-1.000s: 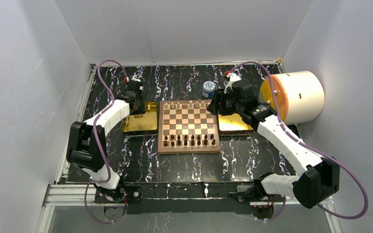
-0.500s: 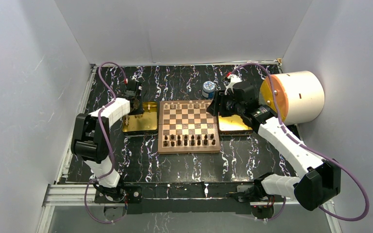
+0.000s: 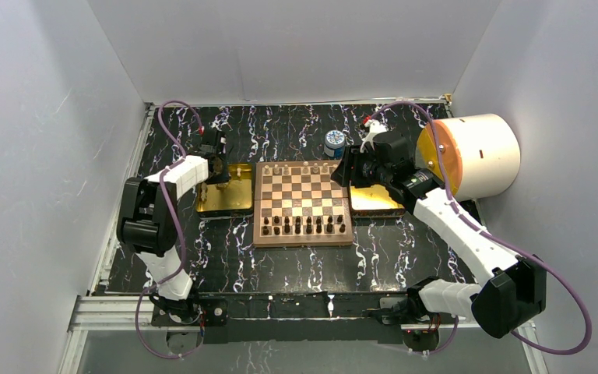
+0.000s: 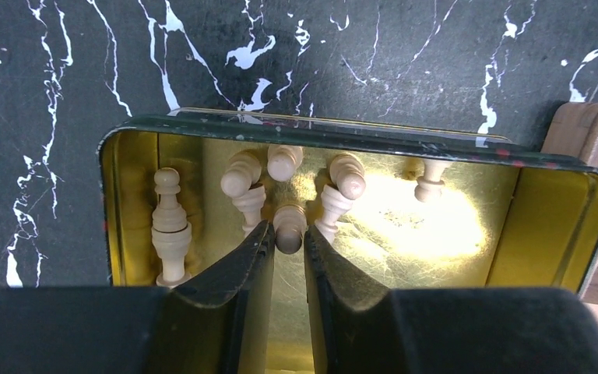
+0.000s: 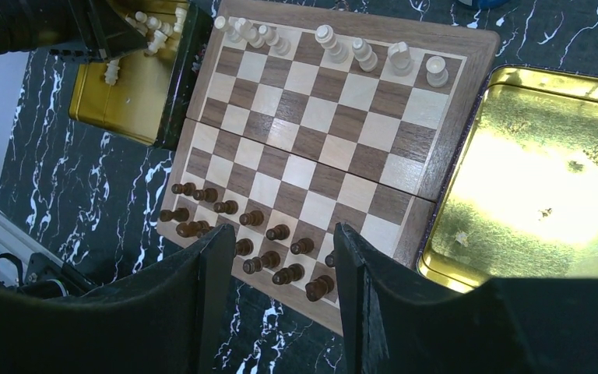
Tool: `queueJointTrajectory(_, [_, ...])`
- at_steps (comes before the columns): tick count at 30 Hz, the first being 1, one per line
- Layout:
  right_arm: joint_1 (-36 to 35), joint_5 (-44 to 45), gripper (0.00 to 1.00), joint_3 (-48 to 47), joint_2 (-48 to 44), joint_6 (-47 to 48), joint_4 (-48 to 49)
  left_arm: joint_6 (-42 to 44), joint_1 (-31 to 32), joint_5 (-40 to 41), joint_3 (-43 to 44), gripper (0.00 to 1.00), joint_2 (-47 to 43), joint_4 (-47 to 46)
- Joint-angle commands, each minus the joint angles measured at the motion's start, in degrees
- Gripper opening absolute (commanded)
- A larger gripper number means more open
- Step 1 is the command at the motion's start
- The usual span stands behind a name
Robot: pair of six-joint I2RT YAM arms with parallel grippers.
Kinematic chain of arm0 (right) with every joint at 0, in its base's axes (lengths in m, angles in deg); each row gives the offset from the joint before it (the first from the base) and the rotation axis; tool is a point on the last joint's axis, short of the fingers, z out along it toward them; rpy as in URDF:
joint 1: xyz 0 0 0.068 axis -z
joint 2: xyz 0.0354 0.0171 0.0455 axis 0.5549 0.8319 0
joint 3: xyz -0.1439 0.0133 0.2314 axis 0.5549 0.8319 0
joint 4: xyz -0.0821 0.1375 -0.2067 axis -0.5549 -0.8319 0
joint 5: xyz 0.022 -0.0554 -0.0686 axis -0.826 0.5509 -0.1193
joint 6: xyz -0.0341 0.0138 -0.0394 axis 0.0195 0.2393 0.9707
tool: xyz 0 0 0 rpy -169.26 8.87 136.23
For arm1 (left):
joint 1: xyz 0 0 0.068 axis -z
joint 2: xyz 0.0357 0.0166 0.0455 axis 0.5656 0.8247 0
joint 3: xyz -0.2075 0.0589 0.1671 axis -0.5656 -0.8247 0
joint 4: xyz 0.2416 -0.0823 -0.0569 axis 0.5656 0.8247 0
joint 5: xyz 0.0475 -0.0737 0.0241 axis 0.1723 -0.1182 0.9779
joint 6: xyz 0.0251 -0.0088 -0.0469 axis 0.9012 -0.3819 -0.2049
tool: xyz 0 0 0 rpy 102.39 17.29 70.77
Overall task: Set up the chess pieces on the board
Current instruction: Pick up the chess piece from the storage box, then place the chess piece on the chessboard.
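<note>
My left gripper [image 4: 286, 234] reaches into the left gold tray [image 4: 561, 234]. It is closing on a small cream pawn [image 4: 290, 220], with a jaw on each side of it. Several other cream chess pieces [image 4: 170, 226] lie or stand in the tray's far half. The board [image 3: 302, 195] lies at the table's centre. Several cream pieces [image 5: 335, 43] line its far row and dark pieces [image 5: 276, 232] fill the near rows. My right gripper [image 5: 284, 231] hangs open above the board's right far corner, with nothing between its fingers.
A second gold tray [image 5: 529, 171] lies right of the board with nothing in it. A blue-and-white jar [image 3: 334, 143] stands behind the board. A large white cylinder with an orange face [image 3: 475, 156] sits at the far right. White walls enclose the black marbled table.
The left gripper's jaws have closed in on the cream pawn in the tray, and the left arm's elbow has shifted slightly away from the wall. The right arm has barely moved.
</note>
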Motion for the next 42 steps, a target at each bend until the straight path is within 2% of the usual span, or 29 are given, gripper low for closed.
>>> queueJointTrajectory(1, [0.19,-0.04,0.58,-0.13,-0.96,0.01,2.49,0.78,-0.39,-0.37,1.94,0.19,0.34,-0.04])
queueJointTrajectory(4, [0.24,0.20,0.58,0.05,-1.29,0.10,2.44,1.38,-0.41,-0.51,2.41,0.18,0.63,0.19])
queueJointTrajectory(7, [0.19,0.33,0.58,0.39,-1.64,0.13,2.72,1.79,-0.39,-0.97,3.39,0.12,0.92,1.12])
queueJointTrajectory(17, [0.21,-0.60,0.58,1.37,-1.40,0.53,2.34,1.59,-0.39,0.46,5.47,0.10,-3.96,8.07])
queueJointTrajectory(27, [0.23,-0.37,0.58,3.07,-1.88,0.81,1.65,-0.32,1.16,-5.65,7.68,0.08,-11.52,11.59])
queueJointTrajectory(31, [0.19,-0.36,0.59,3.56,-2.30,0.72,1.13,-0.05,4.72,-5.84,12.06,0.08,-11.20,14.01])
queueJointTrajectory(36, [0.22,-0.16,0.60,4.48,-3.94,0.12,1.47,1.13,13.00,-2.98,19.91,0.07,-7.66,17.07])
queueJointTrajectory(42, [0.25,0.73,0.59,4.78,-4.97,0.10,0.40,0.12,19.69,-1.01,27.33,0.07,-2.62,17.51])
